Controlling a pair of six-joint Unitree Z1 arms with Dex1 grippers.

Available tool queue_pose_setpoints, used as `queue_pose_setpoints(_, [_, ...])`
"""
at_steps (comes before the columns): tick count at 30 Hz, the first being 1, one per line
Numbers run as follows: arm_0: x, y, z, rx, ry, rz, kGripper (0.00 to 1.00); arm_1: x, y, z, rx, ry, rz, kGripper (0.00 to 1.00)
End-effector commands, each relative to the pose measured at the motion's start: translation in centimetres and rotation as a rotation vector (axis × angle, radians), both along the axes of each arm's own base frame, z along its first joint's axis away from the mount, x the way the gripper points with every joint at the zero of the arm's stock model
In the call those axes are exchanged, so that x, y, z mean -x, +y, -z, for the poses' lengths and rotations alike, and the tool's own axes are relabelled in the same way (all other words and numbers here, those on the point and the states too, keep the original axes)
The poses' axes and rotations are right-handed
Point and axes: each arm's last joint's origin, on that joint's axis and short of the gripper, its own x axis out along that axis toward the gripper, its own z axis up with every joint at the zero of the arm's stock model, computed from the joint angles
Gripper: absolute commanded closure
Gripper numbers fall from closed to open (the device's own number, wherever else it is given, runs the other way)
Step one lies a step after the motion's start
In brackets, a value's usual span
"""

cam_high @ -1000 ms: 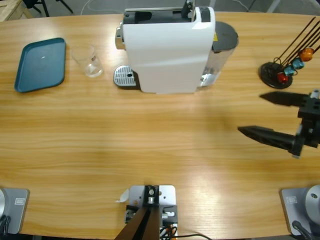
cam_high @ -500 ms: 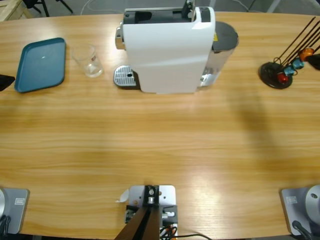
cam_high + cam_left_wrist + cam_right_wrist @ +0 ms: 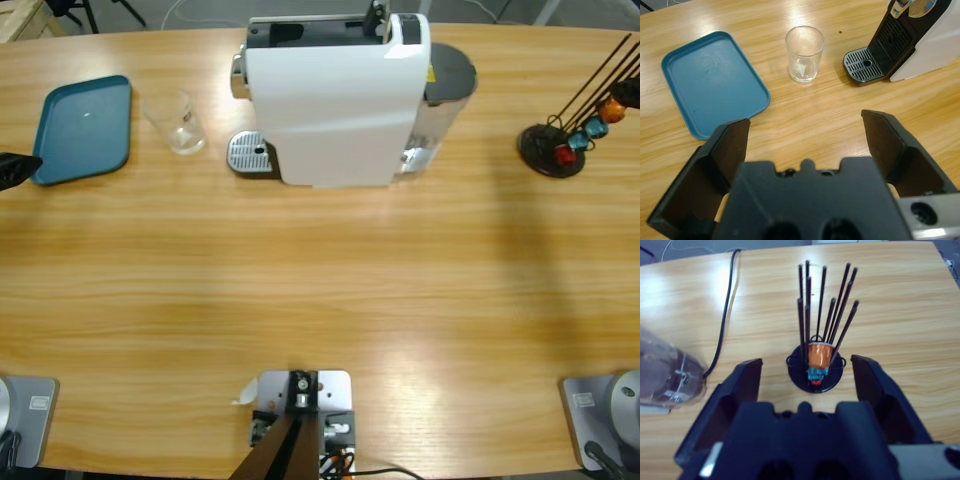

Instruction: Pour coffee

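Left end effector (image 3: 805, 145): jaws spread wide, nothing between them; in the high view only a black tip shows at the left edge (image 3: 15, 168), just beside the tray.
Tabletop (image 3: 815, 115): bare wood lies directly ahead of the left jaws.
Tray (image 3: 710, 82): blue, empty, ahead and to the left in the left wrist view.
Glass (image 3: 804, 52): clear, upright, empty as far as can be seen; beyond the gap between the jaws, about on its centre line; long axis vertical; apart from both tray and drip grate.
Drip grate (image 3: 865, 65): ahead and to the right, under the spout of the coffee machine (image 3: 340, 95); nothing stands on it.
Right end effector (image 3: 807, 390): jaws spread, empty, pointed at the capsule stand (image 3: 816, 372).
Capsules: orange one (image 3: 820, 355) uppermost, two blues and a red below it, held among upright black rods.
Nearer arm: left for the glass, right for the capsules.
Judgement: the left arm's approach runs straight ahead; the glass then needs shifting rightward onto the grate.
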Motion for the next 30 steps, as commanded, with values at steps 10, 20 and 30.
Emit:
queue_pose_setpoints(10, [0.1, 0.1, 1.1, -0.013, 0.014, -0.013, 0.036, -2.4, -1.1, 3.4, 0.005, 0.105, 0.093, 0.280])
queue_pose_setpoints(20, [0.1, 0.1, 1.2, -0.012, 0.013, -0.012, 0.036, -3.5, -1.1, 4.4, 0.002, 0.122, 0.095, 0.285])
queue_pose_setpoints(30, [0.1, 0.1, 1.2, -0.012, 0.013, -0.013, 0.041, -3.5, -1.3, 4.5, 0.010, 0.124, 0.110, 0.353])
